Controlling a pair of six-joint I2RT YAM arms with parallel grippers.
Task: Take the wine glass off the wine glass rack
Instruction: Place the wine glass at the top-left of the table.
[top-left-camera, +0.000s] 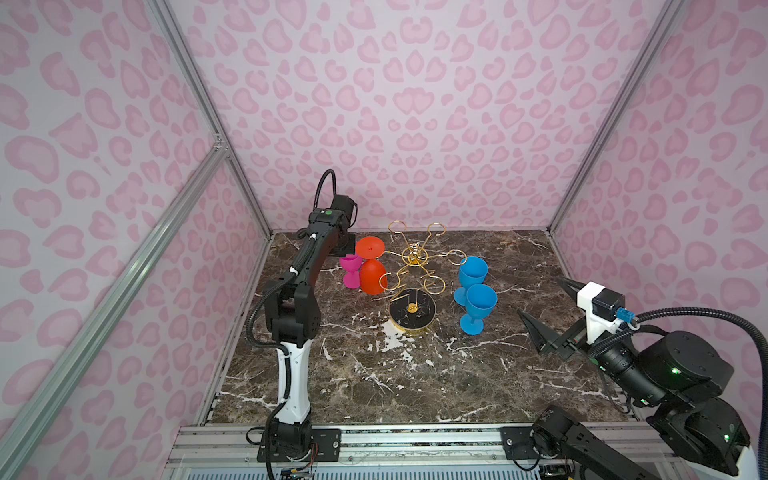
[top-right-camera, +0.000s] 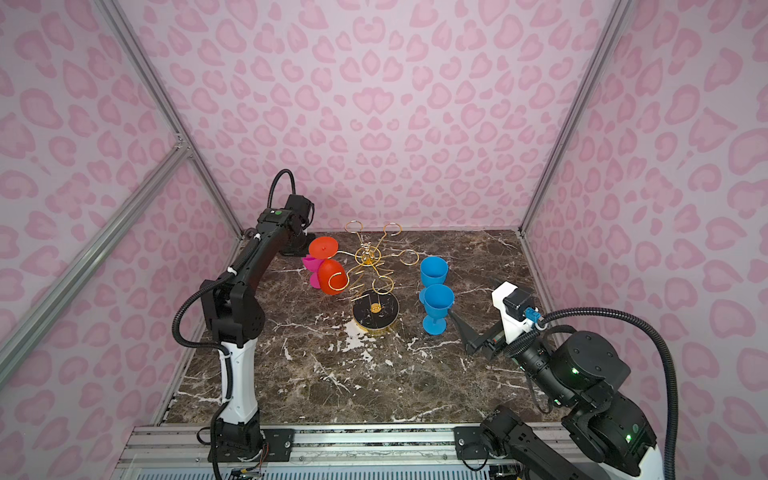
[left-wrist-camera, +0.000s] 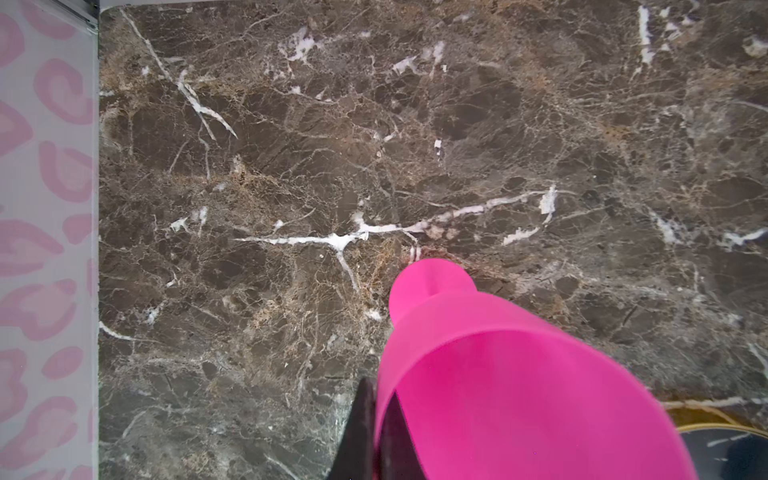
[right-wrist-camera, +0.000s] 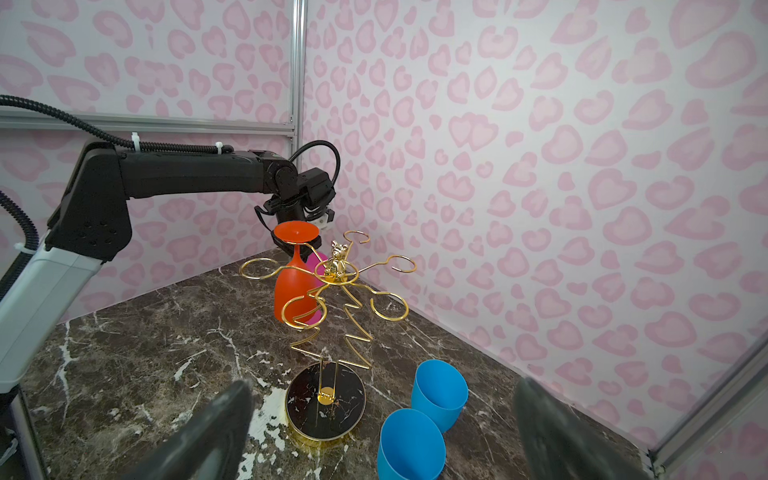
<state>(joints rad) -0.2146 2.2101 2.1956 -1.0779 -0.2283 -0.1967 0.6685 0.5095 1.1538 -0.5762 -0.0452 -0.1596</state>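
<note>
The left hand (left-wrist-camera: 379, 395) is clamped on the rim of the pink wine glass (top-left-camera: 350, 270), one finger inside the bowl and one outside. It holds the glass upright over the surface (top-left-camera: 374, 374), clear of the gold rack (top-left-camera: 415, 258) and just beside the orange wine glass (top-left-camera: 372, 276) hanging upside down from a loop. The right hand (top-left-camera: 540, 295) gapes wide, empty, near two blue glasses (top-left-camera: 480, 305).

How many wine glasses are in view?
4. One orange glass hangs upside down on the rack; one pink glass is pinched at its rim by the left gripper; two blue glasses stand right of the rack. None looks hidden.
</note>
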